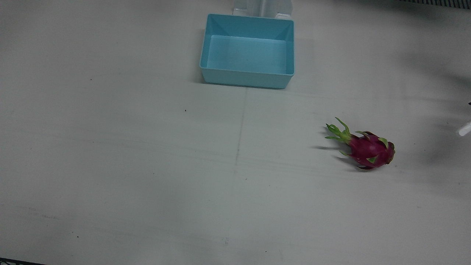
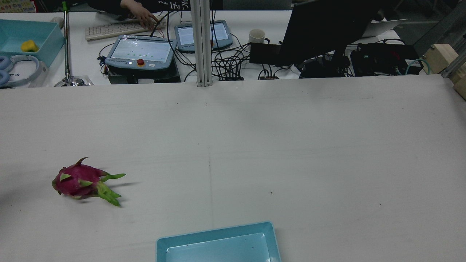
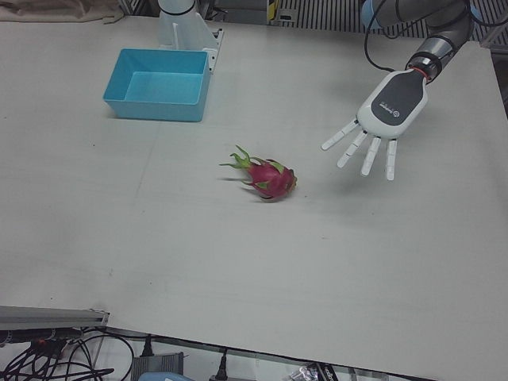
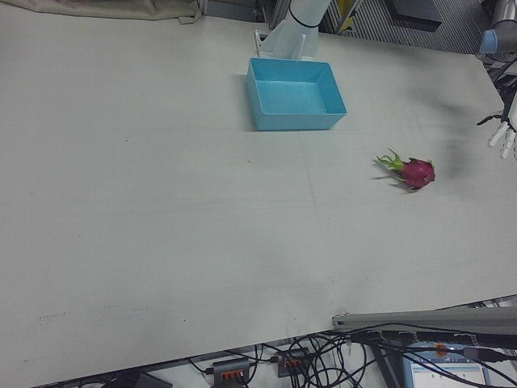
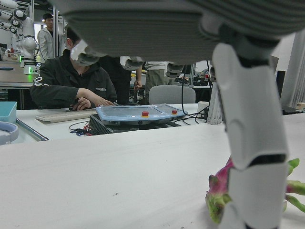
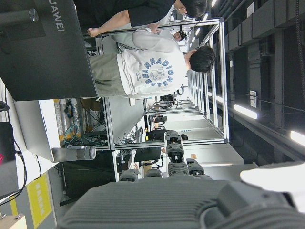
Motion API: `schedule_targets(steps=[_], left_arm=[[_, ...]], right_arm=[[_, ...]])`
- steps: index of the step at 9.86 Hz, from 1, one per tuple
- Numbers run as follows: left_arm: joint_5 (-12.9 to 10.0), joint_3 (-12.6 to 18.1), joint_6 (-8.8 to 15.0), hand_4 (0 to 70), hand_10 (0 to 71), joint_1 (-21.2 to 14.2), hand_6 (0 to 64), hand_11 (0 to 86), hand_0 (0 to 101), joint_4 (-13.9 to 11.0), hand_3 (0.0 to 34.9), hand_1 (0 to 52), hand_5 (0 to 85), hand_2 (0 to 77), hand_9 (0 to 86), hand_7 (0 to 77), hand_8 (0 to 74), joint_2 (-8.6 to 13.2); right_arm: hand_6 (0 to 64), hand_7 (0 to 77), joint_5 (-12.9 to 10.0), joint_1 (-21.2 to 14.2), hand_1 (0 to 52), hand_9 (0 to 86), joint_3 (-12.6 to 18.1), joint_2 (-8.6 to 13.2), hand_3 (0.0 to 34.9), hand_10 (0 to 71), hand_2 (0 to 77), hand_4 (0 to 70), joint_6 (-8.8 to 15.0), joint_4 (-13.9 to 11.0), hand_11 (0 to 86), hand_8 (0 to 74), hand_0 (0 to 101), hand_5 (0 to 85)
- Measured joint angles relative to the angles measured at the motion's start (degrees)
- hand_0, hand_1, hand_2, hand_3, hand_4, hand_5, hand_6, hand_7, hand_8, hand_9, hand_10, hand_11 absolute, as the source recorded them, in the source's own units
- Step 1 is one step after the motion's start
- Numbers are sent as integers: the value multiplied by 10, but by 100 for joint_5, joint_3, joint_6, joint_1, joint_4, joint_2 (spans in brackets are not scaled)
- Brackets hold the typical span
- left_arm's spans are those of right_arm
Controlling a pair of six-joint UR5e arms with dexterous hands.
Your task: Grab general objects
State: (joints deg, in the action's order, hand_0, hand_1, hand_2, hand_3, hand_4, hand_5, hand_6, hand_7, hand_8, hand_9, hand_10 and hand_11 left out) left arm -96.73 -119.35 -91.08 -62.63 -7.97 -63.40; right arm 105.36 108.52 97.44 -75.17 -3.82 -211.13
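room: the white desk (image 3: 159, 262) lay bare around the fruit, the blue bin (image 3: 159, 74) stood well apart near its far edge | thing: magenta dragon fruit (image 3: 268, 178) with green scales lay on its side | pose: my left hand (image 3: 379, 119) hung beside it, palm down, fingers (image 3: 370, 155) spread, holding nothing | right hand (image 6: 190, 200): I could not tell.

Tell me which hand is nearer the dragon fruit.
Left. The left hand hovers open, apart from the dragon fruit, off its rounded end. The right hand appears only at the edge of its own camera, which faces the room, so it is evidently farther off.
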Motion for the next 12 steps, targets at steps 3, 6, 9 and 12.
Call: schedule_targets(steps=[3,6,9,12], left_arm=[[-3,-60,-117,0,11,59,11,11,803,-74,303,0,27,240,11,49,11,288],[126,-143,-67,0,11,68,5,11,804,-1103,301,0,22,267,11,38,11,1169],[348,-565,-82,0,11,89,5,11,807,-1089,302,0,104,305,11,76,11,1289],[524,-1010,-71,0,11,95,11,11,808,166,301,0,147,327,11,93,11,735]], right_arm=[[0,0,0,0,54,5,0,0,0,0,16,0,0,0,5,0,0,11],[0,0,0,0,54,5,0,0,0,0,16,0,0,0,5,0,0,11],[0,0,0,0,54,5,0,0,0,0,16,0,0,0,5,0,0,11],[0,0,0,0,54,5,0,0,0,0,16,0,0,0,5,0,0,11]])
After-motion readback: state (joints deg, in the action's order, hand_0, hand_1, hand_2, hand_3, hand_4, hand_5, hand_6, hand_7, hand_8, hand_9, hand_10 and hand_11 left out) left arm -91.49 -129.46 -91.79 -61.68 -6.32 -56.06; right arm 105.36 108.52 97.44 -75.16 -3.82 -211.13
